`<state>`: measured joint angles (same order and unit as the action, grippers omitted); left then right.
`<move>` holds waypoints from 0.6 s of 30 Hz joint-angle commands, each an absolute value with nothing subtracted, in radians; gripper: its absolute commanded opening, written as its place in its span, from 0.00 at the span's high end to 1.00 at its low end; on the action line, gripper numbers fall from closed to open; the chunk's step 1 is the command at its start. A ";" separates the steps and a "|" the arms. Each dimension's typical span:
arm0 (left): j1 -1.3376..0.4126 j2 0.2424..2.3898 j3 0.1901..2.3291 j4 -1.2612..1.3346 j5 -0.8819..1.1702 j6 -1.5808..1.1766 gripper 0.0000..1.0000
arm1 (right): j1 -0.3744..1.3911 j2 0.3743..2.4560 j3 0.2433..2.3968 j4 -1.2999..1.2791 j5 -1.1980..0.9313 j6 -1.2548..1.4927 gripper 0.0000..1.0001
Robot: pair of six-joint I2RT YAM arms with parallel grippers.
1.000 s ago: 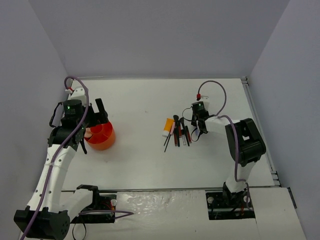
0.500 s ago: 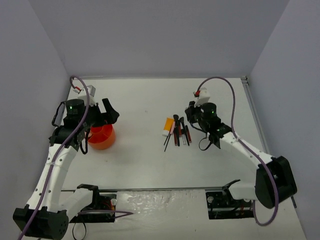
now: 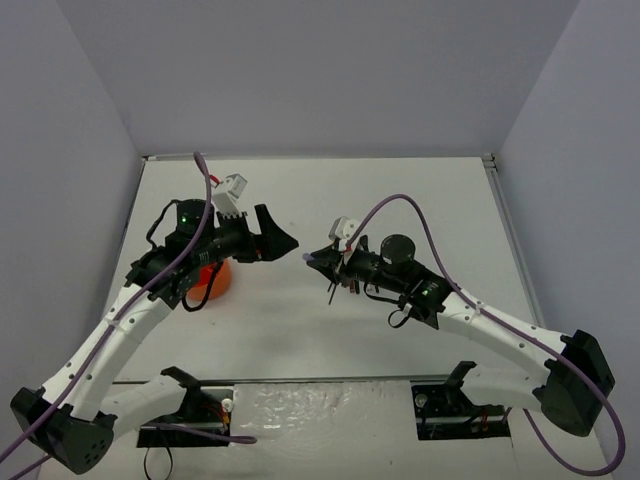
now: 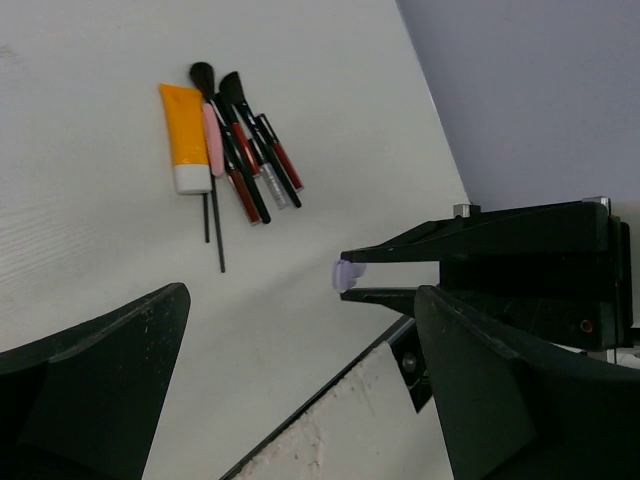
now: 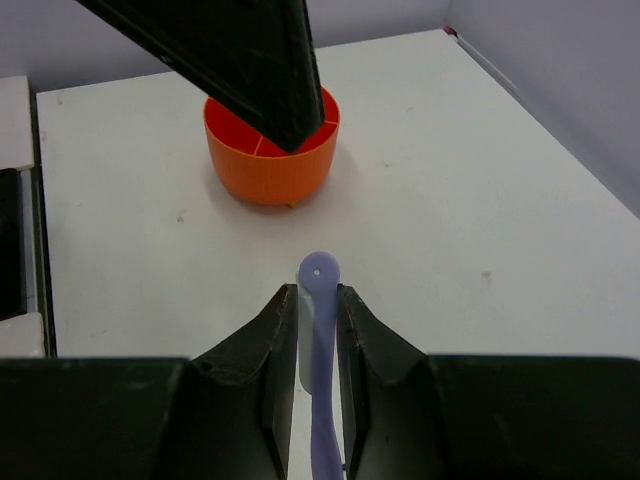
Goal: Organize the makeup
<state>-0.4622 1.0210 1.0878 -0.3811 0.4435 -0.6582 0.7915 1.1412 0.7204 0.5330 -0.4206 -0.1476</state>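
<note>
Right of the orange tub (image 5: 270,165), shows the right gripper (image 5: 318,300) pinched nearly closed on a thin lilac stick (image 5: 318,270), tip offered to the empty, wide-open left gripper (image 3: 280,240), apparently for handover; leaves remaining makeup (image 4: 225,150) rowed farther right.

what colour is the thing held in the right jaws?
Pale lilac. The thin tool shows best in the right wrist view, against the white table.
</note>
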 commanded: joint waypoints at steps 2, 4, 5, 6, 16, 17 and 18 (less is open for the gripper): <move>-0.559 1.065 1.171 -0.298 0.423 -0.733 0.10 | 0.821 1.107 0.795 0.592 -0.488 -0.219 1.00; -0.587 1.086 1.183 -0.319 0.415 -0.732 0.14 | 0.822 1.099 0.795 0.590 -0.486 -0.224 1.00; -0.595 1.094 1.187 -0.328 0.412 -0.732 0.15 | 0.822 1.096 0.796 0.584 -0.487 -0.229 1.00; -0.603 1.099 1.191 -0.334 0.409 -0.732 0.17 | 0.822 1.093 0.797 0.576 -0.489 -0.234 1.00; -0.626 1.139 1.217 -0.352 0.407 -0.732 0.36 | 0.822 1.075 0.795 0.564 -0.498 -0.244 1.00; -0.627 1.142 1.213 -0.346 0.410 -0.734 0.39 | 0.822 1.073 0.792 0.566 -0.498 -0.243 1.00; -0.627 1.145 1.210 -0.339 0.413 -0.736 0.42 | 0.822 1.071 0.789 0.567 -0.497 -0.243 1.00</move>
